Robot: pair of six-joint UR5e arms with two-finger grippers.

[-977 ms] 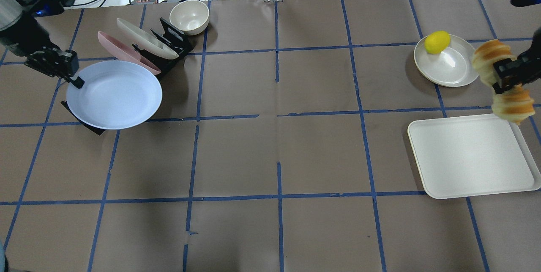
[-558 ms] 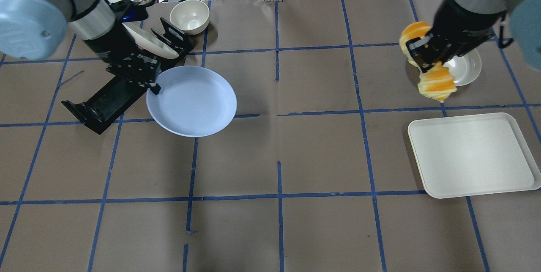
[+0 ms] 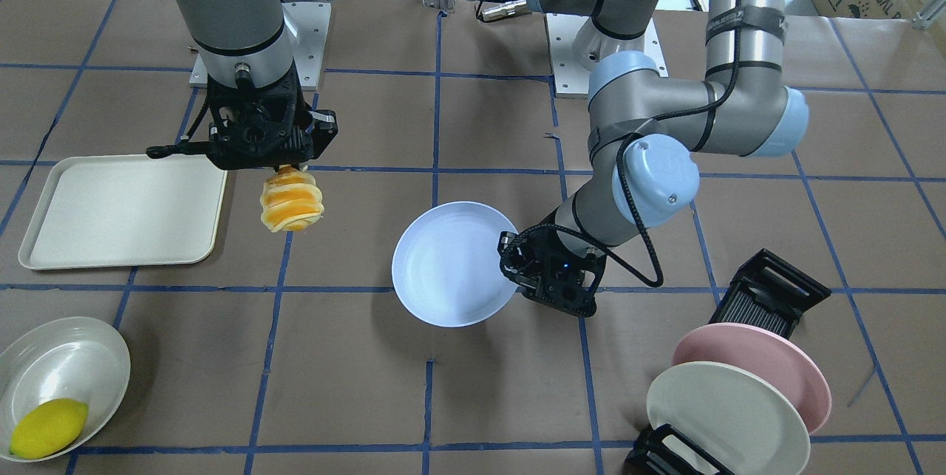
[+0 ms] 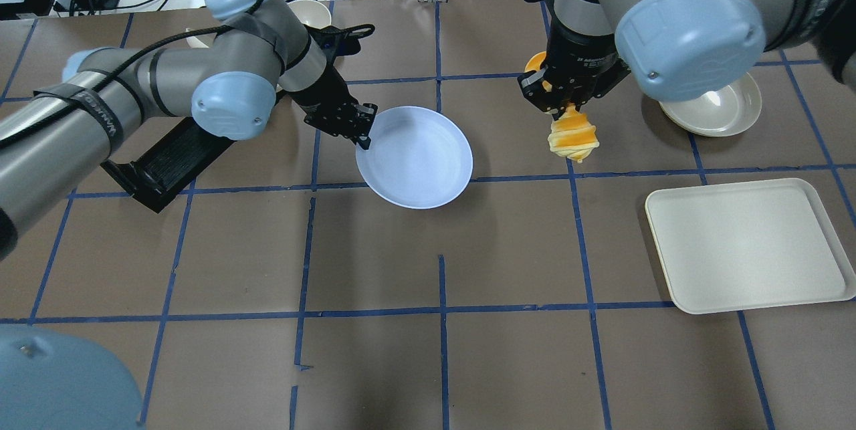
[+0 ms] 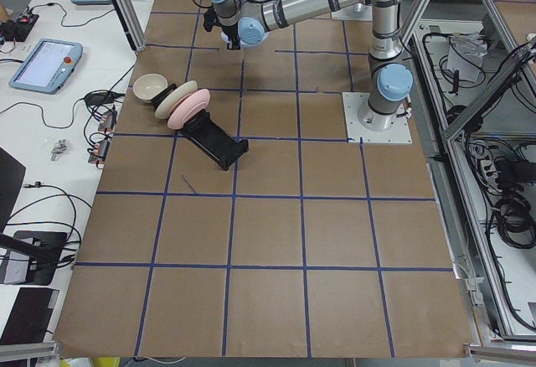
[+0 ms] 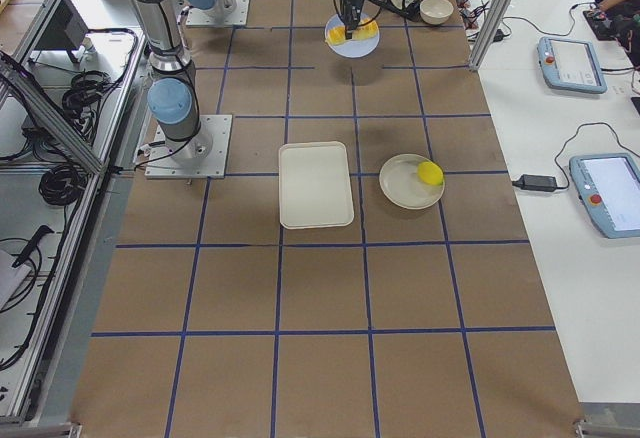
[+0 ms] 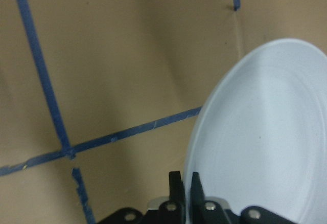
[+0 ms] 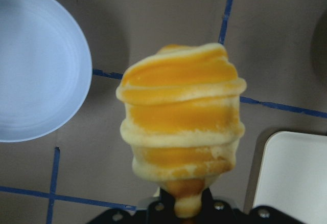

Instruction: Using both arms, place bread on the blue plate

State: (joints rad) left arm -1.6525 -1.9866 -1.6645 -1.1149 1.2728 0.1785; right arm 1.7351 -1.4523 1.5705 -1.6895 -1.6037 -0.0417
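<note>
The blue plate [image 4: 414, 157] hangs above the table's middle, held by its rim in my shut left gripper [image 4: 362, 139]. It also shows in the front view [image 3: 451, 263], the left wrist view [image 7: 265, 142] and the right wrist view [image 8: 36, 60]. My right gripper [image 4: 565, 103] is shut on the bread [image 4: 572, 136], an orange and cream ridged loaf that hangs in the air to the plate's right, apart from it. The bread also shows in the front view [image 3: 291, 200] and fills the right wrist view [image 8: 181, 116].
A cream tray [image 4: 745, 246] lies at the right. A cream plate [image 3: 63, 375] holds a lemon [image 3: 48, 427]. A black rack [image 3: 768, 298] at the left holds a pink plate [image 3: 754, 364] and a cream-white plate [image 3: 728, 419]. A bowl [image 4: 314, 12] stands behind.
My left arm has carried the blue plate rightward toward the table's middle. My right arm has carried the bread leftward, away from the lemon's plate and nearer the blue plate.
</note>
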